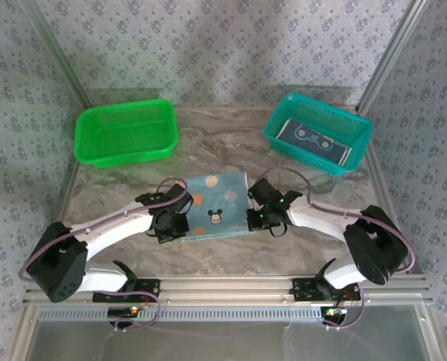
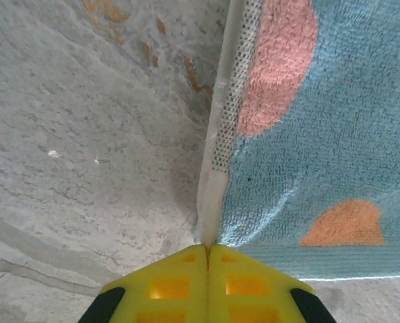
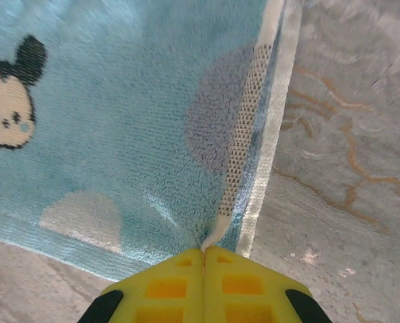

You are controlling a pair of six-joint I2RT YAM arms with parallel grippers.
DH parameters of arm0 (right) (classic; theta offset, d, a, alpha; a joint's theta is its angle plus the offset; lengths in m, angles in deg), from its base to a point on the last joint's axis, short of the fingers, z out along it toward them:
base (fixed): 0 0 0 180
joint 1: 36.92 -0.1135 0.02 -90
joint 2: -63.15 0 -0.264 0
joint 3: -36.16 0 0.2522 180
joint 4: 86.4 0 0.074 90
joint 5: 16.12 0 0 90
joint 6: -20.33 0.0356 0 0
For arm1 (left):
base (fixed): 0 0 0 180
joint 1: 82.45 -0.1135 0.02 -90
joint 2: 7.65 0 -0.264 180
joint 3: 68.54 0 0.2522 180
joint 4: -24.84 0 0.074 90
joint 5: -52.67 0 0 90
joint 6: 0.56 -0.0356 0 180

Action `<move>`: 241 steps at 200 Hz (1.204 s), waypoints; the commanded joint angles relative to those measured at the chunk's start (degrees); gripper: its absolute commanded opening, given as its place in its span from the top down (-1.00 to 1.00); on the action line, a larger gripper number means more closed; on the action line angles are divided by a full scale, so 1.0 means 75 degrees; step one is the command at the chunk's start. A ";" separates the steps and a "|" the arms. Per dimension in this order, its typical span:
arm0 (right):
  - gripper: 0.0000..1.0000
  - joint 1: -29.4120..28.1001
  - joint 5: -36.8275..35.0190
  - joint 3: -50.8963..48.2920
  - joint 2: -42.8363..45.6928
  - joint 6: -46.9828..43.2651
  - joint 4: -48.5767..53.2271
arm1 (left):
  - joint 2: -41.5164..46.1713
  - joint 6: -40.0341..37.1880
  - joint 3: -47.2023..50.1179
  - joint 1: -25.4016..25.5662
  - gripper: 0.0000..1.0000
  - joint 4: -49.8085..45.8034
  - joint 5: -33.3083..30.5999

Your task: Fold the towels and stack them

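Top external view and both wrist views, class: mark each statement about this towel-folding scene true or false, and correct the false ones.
1. The light blue towel lies on the table between the two grippers. True.
2. The left gripper hangs open above the towel. False: it is shut on the towel's edge.
3. The teal basket holds a dark folded towel. True.
4. The green basket stands at the table's far right. False: it stands at the far left.
5. The right gripper is shut on the towel's edge. True.
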 commanded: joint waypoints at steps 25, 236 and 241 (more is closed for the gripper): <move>0.46 -0.0042 -0.0088 -0.0167 -0.0063 0.0093 0.0002 | -0.0186 -0.0038 0.0016 0.0049 0.61 0.0136 0.0172; 0.70 0.2112 0.0694 0.4927 -0.4258 -0.1442 -0.0295 | -0.4047 -0.3128 -0.3823 -0.2705 0.83 0.1543 -0.0182; 0.71 0.2144 0.0715 0.4966 -0.4346 -0.1457 -0.0280 | -0.4105 -0.3147 -0.3811 -0.2716 0.83 0.1566 -0.0181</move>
